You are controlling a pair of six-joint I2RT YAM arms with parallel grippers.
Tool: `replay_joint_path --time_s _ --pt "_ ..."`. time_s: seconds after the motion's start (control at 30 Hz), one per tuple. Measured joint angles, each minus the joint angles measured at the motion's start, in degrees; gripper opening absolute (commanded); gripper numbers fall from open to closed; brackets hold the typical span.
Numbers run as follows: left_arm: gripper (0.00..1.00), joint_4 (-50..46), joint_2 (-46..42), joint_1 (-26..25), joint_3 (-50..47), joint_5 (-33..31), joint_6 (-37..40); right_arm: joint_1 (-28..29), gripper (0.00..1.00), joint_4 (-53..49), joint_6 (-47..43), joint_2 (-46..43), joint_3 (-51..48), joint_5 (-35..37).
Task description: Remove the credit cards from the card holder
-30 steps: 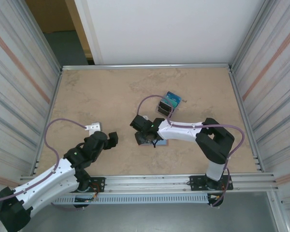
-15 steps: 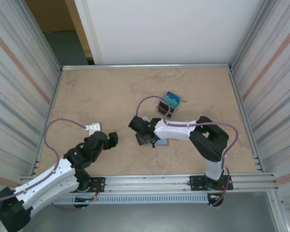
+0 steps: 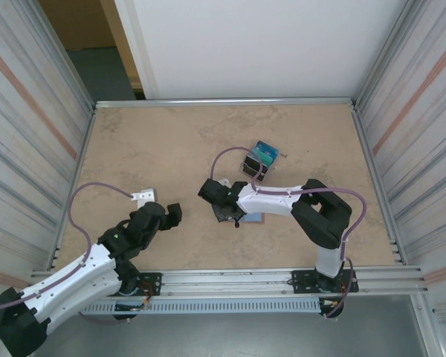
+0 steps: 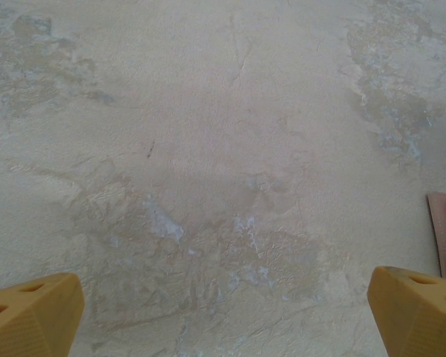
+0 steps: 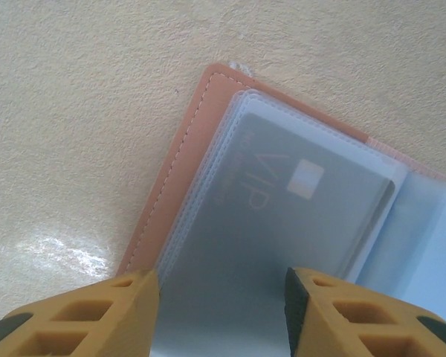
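Table: tan, mottled. Left gripper hangs over bare surface near the front-left, jaws spread wide, holding nothing. Right gripper sits low over the card holder, which lies open near table centre. Its jaws are partly apart; can't tell whether the tips touch the clear sleeve. One credit card sits inside that sleeve.
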Motion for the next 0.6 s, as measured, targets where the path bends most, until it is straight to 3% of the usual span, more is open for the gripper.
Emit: replay_joint_path --time_s 0.2,0.6 --pt "0.99 -0.5 0.0 0.0 0.5 0.2 0.0 -0.5 0.51 2.7 1.2 -0.9 -2.2 -2.4" --pt "0.99 -0.5 2.6 0.0 3.0 2.3 0.0 -4.3 0.36 8.1 3.1 -3.7 -6.2 -9.6"
